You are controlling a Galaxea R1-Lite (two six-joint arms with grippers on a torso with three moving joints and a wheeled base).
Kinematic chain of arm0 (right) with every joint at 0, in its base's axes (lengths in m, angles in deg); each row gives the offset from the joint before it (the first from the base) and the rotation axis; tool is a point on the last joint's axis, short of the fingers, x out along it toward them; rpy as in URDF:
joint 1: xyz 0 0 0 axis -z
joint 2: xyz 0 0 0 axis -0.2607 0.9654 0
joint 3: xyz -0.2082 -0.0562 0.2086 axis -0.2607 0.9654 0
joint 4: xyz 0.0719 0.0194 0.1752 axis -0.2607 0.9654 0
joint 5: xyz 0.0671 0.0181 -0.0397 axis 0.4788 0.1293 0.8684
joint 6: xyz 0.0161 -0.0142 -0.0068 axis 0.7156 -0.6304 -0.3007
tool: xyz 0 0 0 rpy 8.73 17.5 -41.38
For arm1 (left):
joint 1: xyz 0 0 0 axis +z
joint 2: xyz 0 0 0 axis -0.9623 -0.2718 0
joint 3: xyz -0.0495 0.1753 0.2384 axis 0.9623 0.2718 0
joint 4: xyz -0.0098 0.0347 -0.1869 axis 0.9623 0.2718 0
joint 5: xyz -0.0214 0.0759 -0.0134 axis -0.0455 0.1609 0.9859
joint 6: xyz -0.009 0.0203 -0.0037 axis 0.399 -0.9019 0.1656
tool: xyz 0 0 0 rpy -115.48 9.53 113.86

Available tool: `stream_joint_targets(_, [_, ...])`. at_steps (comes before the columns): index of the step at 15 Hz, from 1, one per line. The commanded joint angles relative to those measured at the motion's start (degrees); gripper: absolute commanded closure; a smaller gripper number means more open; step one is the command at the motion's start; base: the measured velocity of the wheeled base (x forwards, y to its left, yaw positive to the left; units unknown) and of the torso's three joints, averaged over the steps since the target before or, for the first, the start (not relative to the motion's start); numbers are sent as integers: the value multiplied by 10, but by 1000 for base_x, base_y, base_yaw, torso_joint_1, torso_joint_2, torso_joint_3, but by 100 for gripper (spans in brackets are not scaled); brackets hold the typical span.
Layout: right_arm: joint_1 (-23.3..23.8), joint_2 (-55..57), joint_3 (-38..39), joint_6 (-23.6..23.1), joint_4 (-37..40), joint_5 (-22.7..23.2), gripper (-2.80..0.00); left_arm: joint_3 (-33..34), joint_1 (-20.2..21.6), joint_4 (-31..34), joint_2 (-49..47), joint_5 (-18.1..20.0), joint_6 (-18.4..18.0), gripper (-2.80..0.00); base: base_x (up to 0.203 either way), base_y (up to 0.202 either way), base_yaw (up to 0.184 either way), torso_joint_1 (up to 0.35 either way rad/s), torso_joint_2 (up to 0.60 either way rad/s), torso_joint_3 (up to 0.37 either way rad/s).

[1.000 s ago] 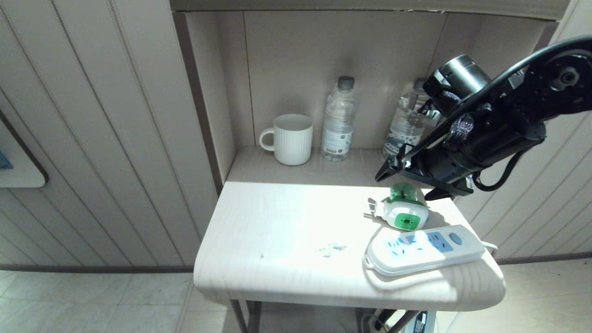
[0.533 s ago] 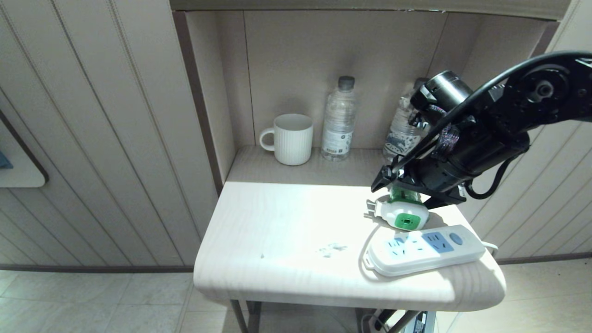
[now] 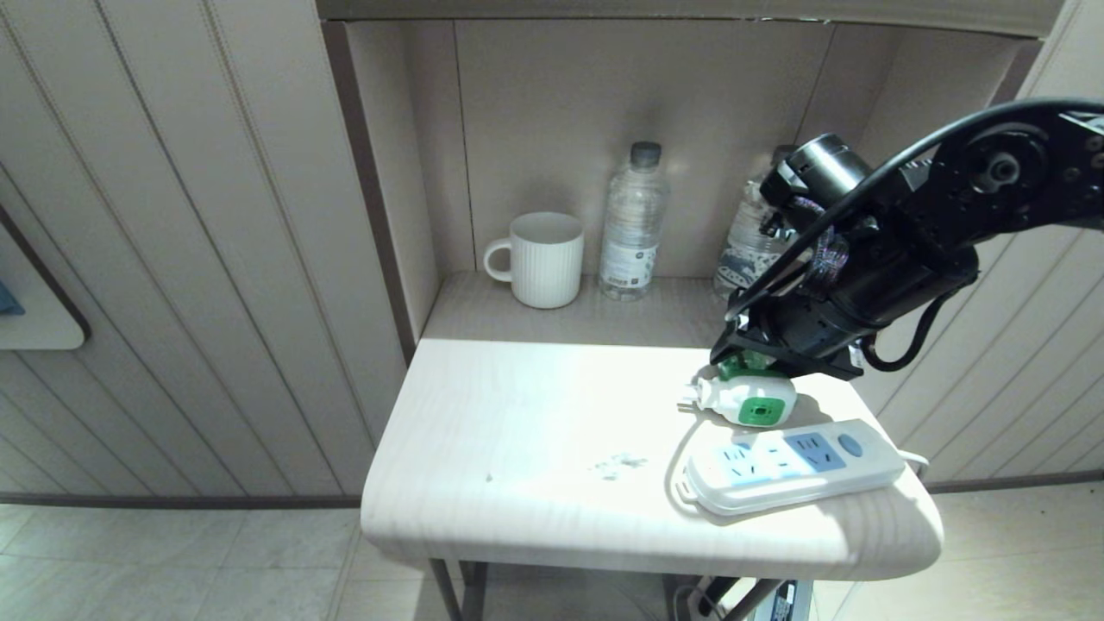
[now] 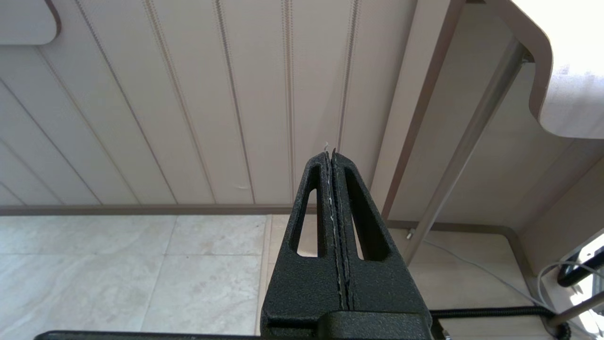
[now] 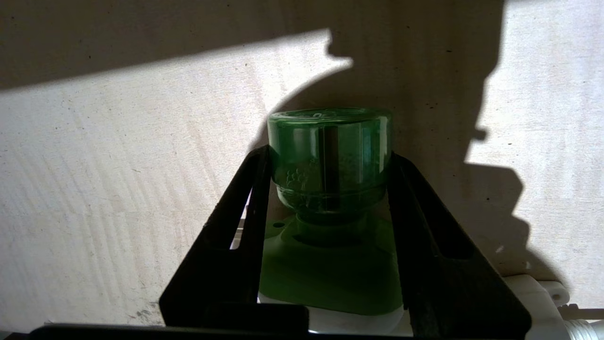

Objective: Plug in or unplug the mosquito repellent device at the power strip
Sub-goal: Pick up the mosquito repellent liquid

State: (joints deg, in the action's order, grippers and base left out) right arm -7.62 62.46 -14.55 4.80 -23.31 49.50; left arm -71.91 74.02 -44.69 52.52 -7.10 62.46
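A small plug-in mosquito repellent device (image 3: 746, 398), white rounded head with a green centre and a translucent green liquid bottle, lies on its side on the pale wooden counter (image 3: 517, 448). It sits unplugged, just beside the flat white power strip (image 3: 789, 466) with pale-blue sockets, near the counter's right edge. The right gripper (image 5: 330, 160) is low over the device; its black jaws sit on either side of the green bottle, touching its curved walls and gripping it. The left gripper (image 4: 332, 160) hangs below counter level, jaws closed on nothing.

Several things could go wrong from here. The bottle is smooth and round, so it may slip or twist between the jaws during a lift. The grip is on the bottle, not the head, so pushing the prongs into a socket may bend or loosen the joint. The loose power strip may slide toward the edge under pressure.
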Motion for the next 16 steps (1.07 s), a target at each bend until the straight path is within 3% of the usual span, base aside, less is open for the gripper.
stream_joint_targets(1, [0, 3, 0, 1, 2, 0, 0, 0, 0, 0, 0, 0, 0, 0, 0, 0, 0, 0, 0, 0])
stream_joint_targets(16, [0, -13, -54, 37, 4, 11, 0, 0, 0, 0, 0, 0, 0, 0, 0, 0, 0, 0, 0, 0])
